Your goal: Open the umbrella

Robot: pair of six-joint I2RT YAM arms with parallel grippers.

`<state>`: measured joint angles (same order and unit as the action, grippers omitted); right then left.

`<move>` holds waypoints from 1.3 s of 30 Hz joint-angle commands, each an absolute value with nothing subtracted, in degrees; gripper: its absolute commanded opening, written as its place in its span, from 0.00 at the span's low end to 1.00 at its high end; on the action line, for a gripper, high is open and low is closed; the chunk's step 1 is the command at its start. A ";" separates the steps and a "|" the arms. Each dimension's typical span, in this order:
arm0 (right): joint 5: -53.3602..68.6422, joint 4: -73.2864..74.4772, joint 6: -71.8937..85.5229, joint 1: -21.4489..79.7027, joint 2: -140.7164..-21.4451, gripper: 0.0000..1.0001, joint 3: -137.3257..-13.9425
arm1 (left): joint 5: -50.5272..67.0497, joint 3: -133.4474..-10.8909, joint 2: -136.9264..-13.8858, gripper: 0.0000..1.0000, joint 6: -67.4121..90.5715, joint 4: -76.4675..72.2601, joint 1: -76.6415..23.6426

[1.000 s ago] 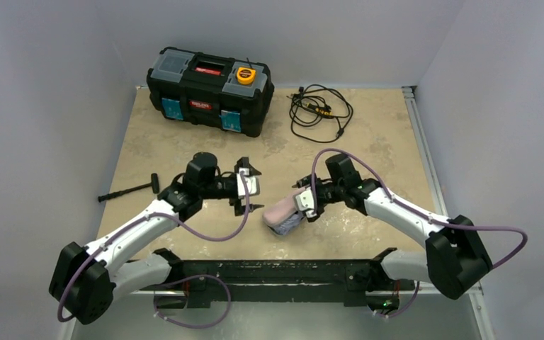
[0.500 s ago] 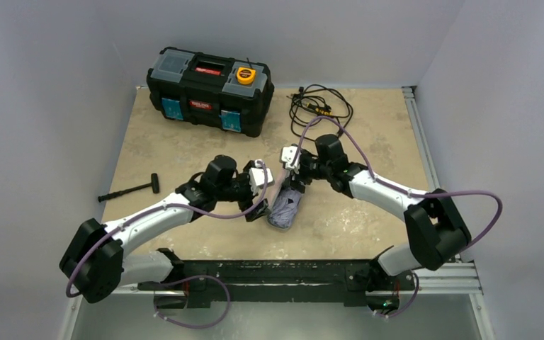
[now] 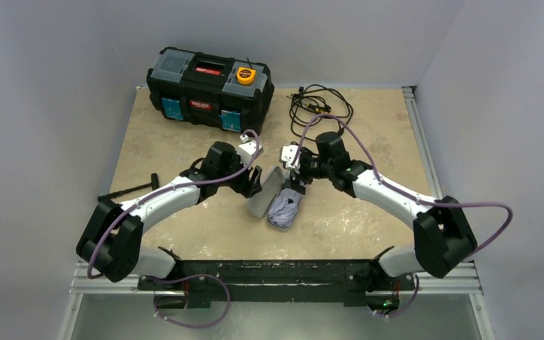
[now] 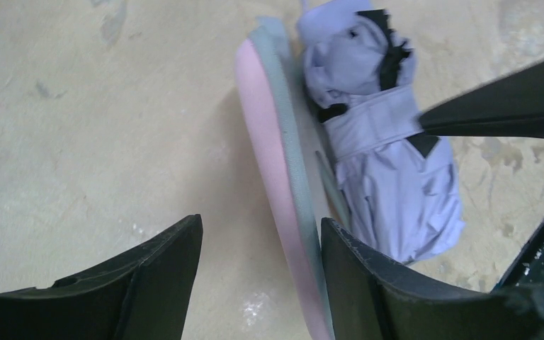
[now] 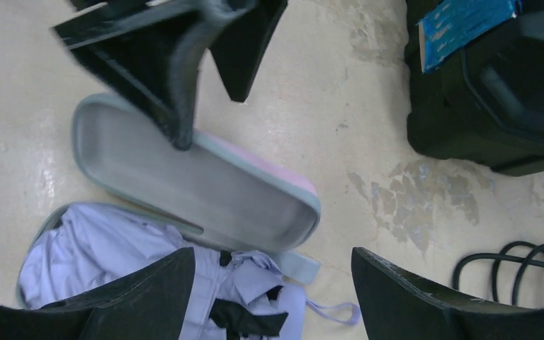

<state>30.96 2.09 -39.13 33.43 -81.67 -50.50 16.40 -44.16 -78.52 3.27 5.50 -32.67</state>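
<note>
The umbrella (image 3: 284, 209) lies folded and strapped, a lilac bundle with black trim, in the lower half of its capsule case at table centre. The case lid (image 3: 261, 197), pink outside and grey-green inside, stands swung open to its left. My left gripper (image 3: 254, 185) is open, and the lid's edge (image 4: 276, 163) rests against its right finger (image 4: 368, 283). My right gripper (image 3: 295, 177) is open and hovers over the umbrella's handle end (image 5: 269, 283), where a thin loop (image 5: 333, 309) trails out. The umbrella also shows in the left wrist view (image 4: 389, 163).
A black toolbox (image 3: 209, 88) stands at the back left. A coiled black cable (image 3: 319, 110) lies at the back centre. A thin black T-handled tool (image 3: 129, 189) lies at the left. The left gripper's fingers (image 5: 163, 64) show above the lid (image 5: 198, 184) in the right wrist view.
The capsule went from shut in my right gripper to lying open at centre. The lid has swung out to the left with my left gripper. My right gripper has let go.
</note>
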 commanded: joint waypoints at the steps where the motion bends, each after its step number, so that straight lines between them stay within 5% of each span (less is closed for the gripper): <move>1: 35.85 13.93 -49.92 33.16 -76.01 0.80 -53.09 | 16.60 -47.07 -79.92 0.60 5.59 6.35 -31.20; 9: 37.74 32.25 -82.85 33.85 -79.37 0.71 -54.90 | 19.17 -51.20 -85.06 0.70 4.10 10.49 -29.53; 17: 38.09 29.06 -69.25 30.73 -78.77 0.71 -55.72 | 14.14 -64.26 -94.46 0.72 0.33 22.51 -26.07; 25: 41.24 24.09 -41.10 23.64 -81.55 0.73 -61.44 | 16.19 -58.37 -80.43 0.91 -9.14 12.24 -24.97; 30: 43.14 13.76 -29.33 23.98 -88.08 0.82 -65.11 | 19.82 -56.71 -73.89 0.93 -13.17 11.97 -24.96; 39: 45.88 23.12 -50.69 27.69 -107.06 0.85 -81.86 | 27.31 -52.49 -64.41 0.94 -17.71 16.73 -25.00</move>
<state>42.37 18.83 -40.97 26.83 -103.02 -75.55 21.12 -54.59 -69.65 -13.13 14.87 -25.17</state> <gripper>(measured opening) 0.849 0.937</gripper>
